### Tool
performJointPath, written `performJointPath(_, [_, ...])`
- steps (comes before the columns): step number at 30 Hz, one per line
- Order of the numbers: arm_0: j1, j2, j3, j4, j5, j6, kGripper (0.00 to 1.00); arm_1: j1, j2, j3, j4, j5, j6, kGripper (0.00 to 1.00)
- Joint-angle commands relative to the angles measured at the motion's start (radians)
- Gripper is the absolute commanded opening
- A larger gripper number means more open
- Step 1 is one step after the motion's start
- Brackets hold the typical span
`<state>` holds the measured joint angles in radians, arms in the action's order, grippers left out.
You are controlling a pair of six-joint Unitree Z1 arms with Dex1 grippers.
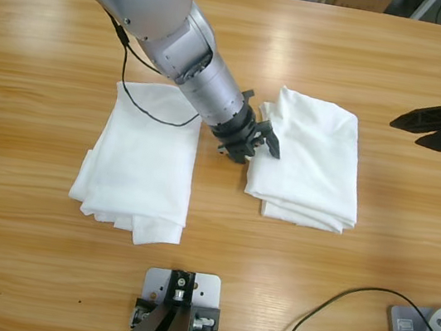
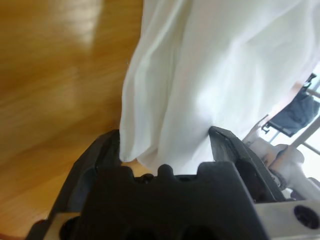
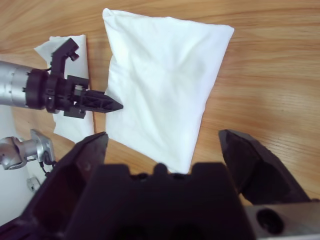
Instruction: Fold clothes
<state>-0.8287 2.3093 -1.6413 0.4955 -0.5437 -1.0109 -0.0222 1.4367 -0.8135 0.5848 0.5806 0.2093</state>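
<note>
Looking down, the left hand [image 1: 259, 145] meets the folded bundle's [image 1: 313, 163] near edge; another folded shirt [image 1: 140, 170] lies beside it on the tabletop [image 1: 56, 39]. Left wrist: cloth sits between spread jaws, probably to pinch it. Right wrist: right hand [image 3: 165, 145] hangs released, clear, waiting.

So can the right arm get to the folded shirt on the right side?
Probably yes. The right gripper hangs open above bare table, with nothing between it and the folded white T-shirt. The left gripper is already at that shirt's far edge, so the near edge looks free.
</note>
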Motion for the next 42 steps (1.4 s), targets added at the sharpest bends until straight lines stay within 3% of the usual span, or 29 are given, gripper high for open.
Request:
performJointPath(1, [-0.007,0.082,-0.006,0.037,0.045,-0.051,0.075,-0.019,-0.037,0.03,0.007,-0.001,-0.025,0.913])
performJointPath(13, [-0.03,0.087,-0.037,0.059,0.092,-0.046,0.049,-0.019,-0.041,0.033,0.006,-0.004,-0.028,0.913])
performJointPath(16, [-0.03,0.077,-0.02,0.1,0.083,-0.035,0.0,-0.019,-0.046,0.034,0.007,-0.004,-0.028,0.913])
performJointPath(23, [-0.03,0.059,0.019,0.103,0.077,0.031,0.0,-0.019,-0.039,0.043,0.003,0.007,-0.009,0.91])
performJointPath(29, [-0.025,0.053,0.033,0.102,0.077,0.025,0.0,-0.164,0.203,0.053,-0.039,0.225,0.032,0.912])
performJointPath(32, [-0.02,0.044,0.054,0.098,0.079,0.025,0.0,-0.171,0.28,0.136,-0.168,0.284,0.034,0.911])
performJointPath(36, [-0.018,0.036,0.067,0.094,0.081,0.025,0.0,-0.194,0.362,0.246,-0.333,0.329,0.044,0.918])
performJointPath(39, [-0.006,0.03,0.072,0.091,0.085,0.029,0.0,-0.197,0.384,0.259,-0.355,0.327,0.044,0.999])
performJointPath(42, [0.0,0.029,0.072,0.086,0.085,0.03,0.0,-0.197,0.423,0.262,-0.353,0.347,0.049,1.0])
